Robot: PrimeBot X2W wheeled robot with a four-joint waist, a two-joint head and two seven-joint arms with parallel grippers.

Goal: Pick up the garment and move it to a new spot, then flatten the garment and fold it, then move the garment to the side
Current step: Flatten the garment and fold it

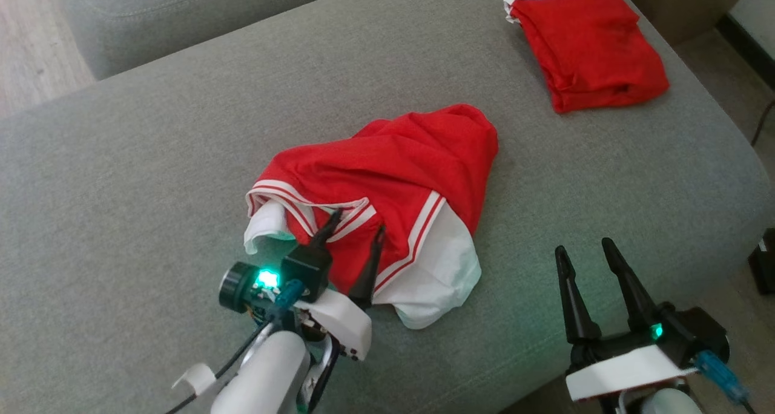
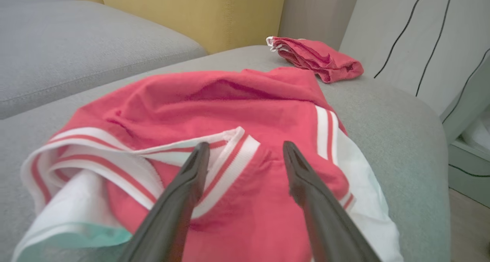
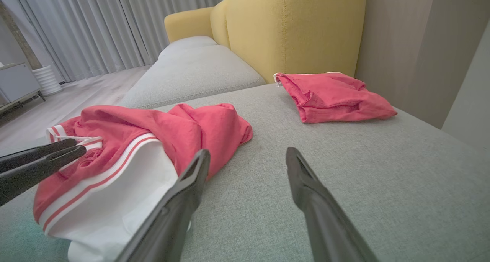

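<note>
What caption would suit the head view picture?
Open left jaws over a crumpled red-and-white garment on a grey sofa.

On cushion (image 1: 151, 178): crumpled garment (image 1: 399, 172) centre, left tool (image 1: 358, 221) over its near edge; folded garment (image 1: 590, 48) behind-right; right tool (image 1: 582, 246) front-right, apart.

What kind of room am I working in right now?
Most likely a home living room. The work surface is a grey sofa seat with a yellow backrest behind it. Floor-length curtains hang beyond, above a pale wooden floor.
</note>
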